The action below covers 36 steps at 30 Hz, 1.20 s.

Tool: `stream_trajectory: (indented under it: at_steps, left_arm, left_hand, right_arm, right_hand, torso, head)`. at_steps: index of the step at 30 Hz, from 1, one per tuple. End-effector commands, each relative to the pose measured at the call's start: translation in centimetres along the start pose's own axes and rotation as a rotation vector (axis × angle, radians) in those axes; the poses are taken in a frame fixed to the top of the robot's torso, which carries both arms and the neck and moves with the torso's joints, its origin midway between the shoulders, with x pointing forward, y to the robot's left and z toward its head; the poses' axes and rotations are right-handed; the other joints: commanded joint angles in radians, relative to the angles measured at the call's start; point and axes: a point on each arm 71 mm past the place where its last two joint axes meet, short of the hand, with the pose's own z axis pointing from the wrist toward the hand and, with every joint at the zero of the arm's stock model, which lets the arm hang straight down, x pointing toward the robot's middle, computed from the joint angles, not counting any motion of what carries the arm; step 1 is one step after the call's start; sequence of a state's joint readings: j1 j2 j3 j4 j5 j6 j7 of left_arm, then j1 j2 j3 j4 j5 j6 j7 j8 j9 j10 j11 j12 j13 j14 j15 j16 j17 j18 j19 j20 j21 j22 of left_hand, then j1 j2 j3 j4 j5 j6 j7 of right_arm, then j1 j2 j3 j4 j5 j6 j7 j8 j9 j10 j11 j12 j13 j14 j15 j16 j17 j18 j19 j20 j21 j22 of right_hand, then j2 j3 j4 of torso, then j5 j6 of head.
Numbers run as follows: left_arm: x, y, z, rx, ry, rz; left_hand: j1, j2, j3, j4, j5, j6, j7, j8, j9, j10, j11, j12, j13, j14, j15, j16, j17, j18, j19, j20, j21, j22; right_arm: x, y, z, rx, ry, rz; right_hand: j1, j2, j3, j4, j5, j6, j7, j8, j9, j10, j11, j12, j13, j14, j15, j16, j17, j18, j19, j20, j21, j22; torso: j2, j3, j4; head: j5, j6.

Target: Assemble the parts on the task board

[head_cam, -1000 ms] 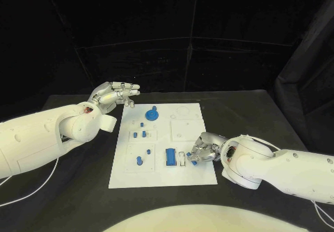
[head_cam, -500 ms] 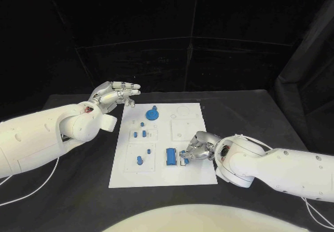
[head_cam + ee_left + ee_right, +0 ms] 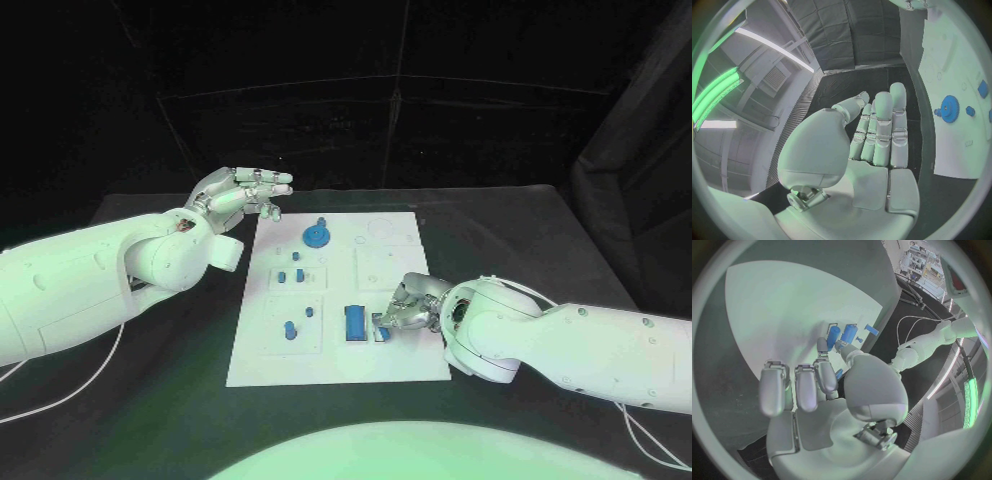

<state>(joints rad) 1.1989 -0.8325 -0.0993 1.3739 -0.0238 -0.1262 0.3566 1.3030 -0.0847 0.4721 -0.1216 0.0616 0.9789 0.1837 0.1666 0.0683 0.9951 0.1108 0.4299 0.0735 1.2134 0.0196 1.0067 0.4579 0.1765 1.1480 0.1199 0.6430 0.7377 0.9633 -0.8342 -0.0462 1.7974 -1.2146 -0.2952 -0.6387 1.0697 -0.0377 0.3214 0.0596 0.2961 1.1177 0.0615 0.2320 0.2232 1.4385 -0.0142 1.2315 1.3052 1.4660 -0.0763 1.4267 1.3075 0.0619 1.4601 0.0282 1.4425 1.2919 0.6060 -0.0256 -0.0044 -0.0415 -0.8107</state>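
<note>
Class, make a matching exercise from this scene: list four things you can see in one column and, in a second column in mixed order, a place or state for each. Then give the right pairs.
Column one:
1. left robot hand
2. right robot hand
3. blue gear
4. task board

Column two:
A. lies flat in the middle of the black table
B. sits at the far end of the board
C. raised beyond the board's far left corner, holding nothing
D. low over the board, fingertips at a small blue part beside the blue rectangular block

Pairs: 1-C, 2-D, 3-B, 4-A
</note>
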Motion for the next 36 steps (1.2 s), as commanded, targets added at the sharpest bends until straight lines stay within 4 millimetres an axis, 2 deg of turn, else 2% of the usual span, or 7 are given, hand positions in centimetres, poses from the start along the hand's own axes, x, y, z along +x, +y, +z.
stream_trajectory:
  at_steps: [1,9,13,16,23,28,36]
  left_arm:
    - [0.1,-0.1,0.0,0.001,0.015,-0.007]
    - [0.1,-0.1,0.0,0.0,0.015,-0.007]
    - [0.1,-0.1,0.0,0.0,0.015,-0.007]
    - [0.1,-0.1,0.0,-0.001,0.015,-0.007]
    - [0.1,-0.1,0.0,-0.002,0.015,-0.007]
    - [0.1,-0.1,0.0,-0.003,0.015,-0.007]
    - [0.1,-0.1,0.0,-0.005,0.015,-0.007]
  left_hand:
    - [-0.002,0.007,-0.002,-0.006,-0.005,-0.004,0.0,0.005,0.0,-0.007,-0.002,0.003,-0.002,-0.005,0.001,-0.006,-0.001,0.006,-0.005,0.0,-0.004,-0.001]
    - [-0.002,0.007,-0.002,-0.006,-0.005,-0.004,0.0,0.005,0.0,-0.007,-0.002,0.003,-0.002,-0.005,0.001,-0.006,-0.001,0.006,-0.005,0.0,-0.004,-0.001]
    - [-0.003,0.008,-0.002,-0.006,-0.005,-0.004,0.0,0.005,0.0,-0.007,-0.002,0.004,-0.002,-0.005,0.001,-0.006,-0.001,0.006,-0.005,0.0,-0.005,-0.001]
    - [-0.003,0.008,-0.002,-0.006,-0.005,-0.004,0.0,0.005,0.0,-0.007,-0.002,0.004,-0.002,-0.005,0.001,-0.006,-0.001,0.006,-0.005,0.0,-0.005,-0.001]
    - [-0.003,0.008,-0.002,-0.006,-0.005,-0.005,0.0,0.005,-0.001,-0.008,-0.001,0.004,-0.002,-0.005,0.001,-0.006,-0.002,0.006,-0.005,0.0,-0.005,-0.002]
    - [-0.003,0.008,-0.002,-0.006,-0.005,-0.005,0.0,0.005,-0.001,-0.008,-0.001,0.004,-0.002,-0.005,0.001,-0.006,-0.002,0.006,-0.005,0.0,-0.005,-0.002]
    - [-0.003,0.008,-0.002,-0.006,-0.005,-0.005,0.0,0.005,-0.001,-0.008,-0.001,0.004,-0.002,-0.005,0.001,-0.006,-0.002,0.006,-0.005,0.0,-0.005,-0.002]
  right_arm:
    - [0.3,0.1,0.0,0.01,0.025,-0.021]
    - [0.2,0.2,0.1,0.007,0.005,-0.031]
    - [0.2,0.4,0.1,-0.002,0.0,-0.035]
    - [0.2,0.5,0.0,-0.009,-0.002,-0.035]
    - [0.1,0.5,-0.3,-0.027,-0.01,-0.029]
    - [-0.2,0.0,-0.6,-0.03,-0.017,-0.031]
    - [-0.2,-0.7,-0.9,-0.049,0.024,-0.074]
  right_hand:
    - [-0.009,0.001,0.002,0.004,-0.004,0.009,0.001,0.0,0.003,0.004,-0.001,0.004,0.002,0.066,-0.005,0.006,0.054,-0.007,0.007,0.001,0.004,0.001]
    - [-0.016,-0.007,-0.003,0.007,-0.014,0.011,0.001,0.001,0.006,0.004,-0.002,0.002,0.001,0.066,-0.006,0.004,0.051,-0.006,0.006,-0.001,0.003,-0.001]
    - [-0.05,-0.028,-0.03,0.026,-0.087,0.011,0.002,0.001,0.014,0.005,0.0,-0.001,0.001,0.065,-0.005,0.003,0.05,-0.006,0.005,-0.002,0.001,-0.003]
    - [-0.078,-0.045,-0.069,0.044,-0.057,0.013,0.002,0.001,0.02,0.007,0.0,0.0,0.003,0.065,-0.005,0.003,0.05,-0.006,0.005,-0.002,0.001,-0.003]
    - [-0.102,-0.041,-0.147,0.079,-0.021,0.016,-0.003,0.003,0.034,0.009,-0.004,0.0,0.008,0.065,-0.008,0.005,0.053,-0.007,0.006,-0.005,0.002,0.0]
    - [-0.099,-0.043,-0.199,0.096,-0.057,0.013,-0.004,0.002,0.043,0.01,-0.004,-0.002,0.01,0.065,-0.009,0.004,0.053,-0.006,0.005,-0.005,0.001,-0.001]
    - [0.022,-0.037,-0.251,0.039,-0.105,0.005,0.0,-0.004,0.057,0.006,-0.002,-0.01,0.011,0.064,-0.007,0.001,0.05,-0.005,0.003,-0.004,-0.003,-0.004]
  torso:
    - [0.0,0.0002,-0.0002]
    - [0.001,0.0005,-0.0008]
    - [0.0,0.0005,-0.001]
    - [0.001,0.0005,-0.0008]
    - [0.001,0.0013,-0.0021]
    - [-0.001,0.0006,-0.0014]
    - [-0.001,0.0008,-0.0002]
  head:
    - [0.0,0.0]
    - [0.0,0.001]
    - [-0.001,0.001]
    - [-0.001,0.001]
    - [0.0,-0.001]
    - [0.0,0.0]
    - [-0.002,0.002]
